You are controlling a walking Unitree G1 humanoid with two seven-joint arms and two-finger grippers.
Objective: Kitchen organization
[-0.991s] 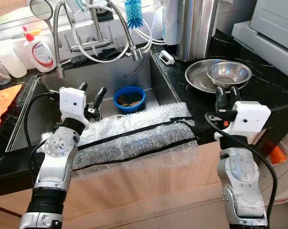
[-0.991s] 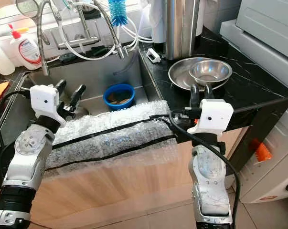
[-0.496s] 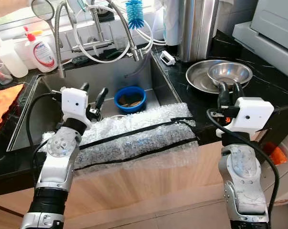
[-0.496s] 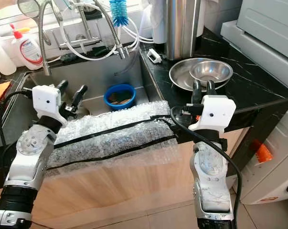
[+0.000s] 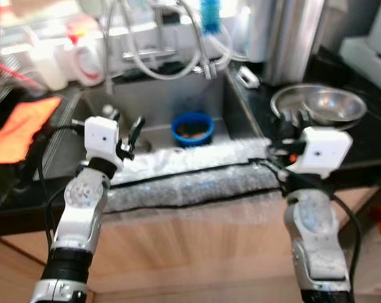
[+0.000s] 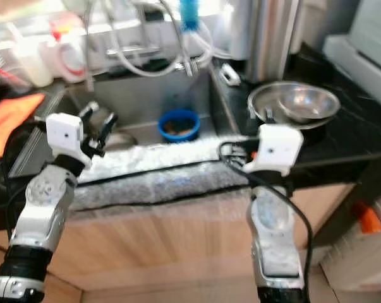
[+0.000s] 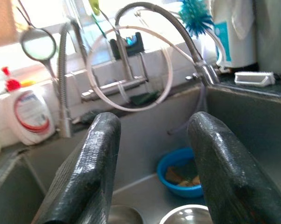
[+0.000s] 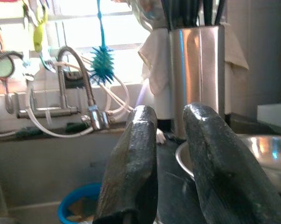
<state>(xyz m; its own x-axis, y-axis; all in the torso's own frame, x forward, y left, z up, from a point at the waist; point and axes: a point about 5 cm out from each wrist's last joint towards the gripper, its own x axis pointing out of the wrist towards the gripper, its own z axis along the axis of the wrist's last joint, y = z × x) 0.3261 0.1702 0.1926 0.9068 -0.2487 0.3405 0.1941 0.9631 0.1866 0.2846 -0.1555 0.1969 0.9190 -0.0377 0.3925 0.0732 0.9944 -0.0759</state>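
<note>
I held the left claw wide over the sink, the right claw narrow beside it.

No lettering or label can be read anywhere.

Orange cloth, perhaps; washing machine

**Sink and bench, seen blurred from above**

The sink sits at the middle. In its basin lies a blue bowl. Over its front edge drapes a sheet of bubble wrap. The left end effector hangs above the sink's left side, fingers apart. Right of the sink, on the black bench, rest nested steel bowls, with the right end effector just before them.
</note>
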